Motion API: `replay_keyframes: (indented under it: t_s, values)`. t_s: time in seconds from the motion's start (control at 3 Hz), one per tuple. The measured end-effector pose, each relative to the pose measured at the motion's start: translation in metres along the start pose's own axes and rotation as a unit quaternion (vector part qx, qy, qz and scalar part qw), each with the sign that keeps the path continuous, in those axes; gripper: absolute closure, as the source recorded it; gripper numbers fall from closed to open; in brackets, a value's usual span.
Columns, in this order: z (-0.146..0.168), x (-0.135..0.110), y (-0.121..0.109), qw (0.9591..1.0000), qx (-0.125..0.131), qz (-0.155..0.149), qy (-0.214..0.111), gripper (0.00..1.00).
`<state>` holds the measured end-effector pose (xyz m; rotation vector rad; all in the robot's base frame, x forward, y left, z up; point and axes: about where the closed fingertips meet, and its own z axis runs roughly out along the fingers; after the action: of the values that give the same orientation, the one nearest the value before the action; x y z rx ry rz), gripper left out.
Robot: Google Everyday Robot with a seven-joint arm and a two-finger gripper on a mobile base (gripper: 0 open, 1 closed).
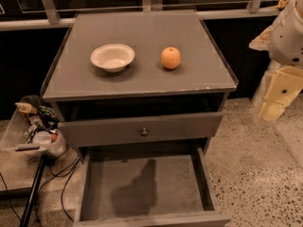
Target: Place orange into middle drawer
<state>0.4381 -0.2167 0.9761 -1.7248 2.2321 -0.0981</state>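
Note:
The orange (170, 58) sits on the grey cabinet top (142, 27), right of centre. The middle drawer (182, 183) is pulled out low at the front, its flat grey floor bare with a shadow on it. My gripper (272, 109), cream-coloured under the white arm, hangs at the far right of the view. It is beside the cabinet's right edge, well right of the orange and holding nothing that I can see.
A shallow white bowl (112, 57) stands on the cabinet top left of the orange. A closed drawer front with a round knob (144, 132) is above the open drawer. A clear bin of clutter (35, 126) and cables lie on the floor at left.

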Motion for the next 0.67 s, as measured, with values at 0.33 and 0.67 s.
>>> replay_keyframes:
  t_s: [0.33, 0.67]
  values:
    - [0.0001, -0.0001, 0.0, 1.0, 0.0, 0.0, 0.0, 0.0]
    - [0.0015, -0.0033, 0.0003, 1.0, -0.005, -0.004, -0.003, 0.0]
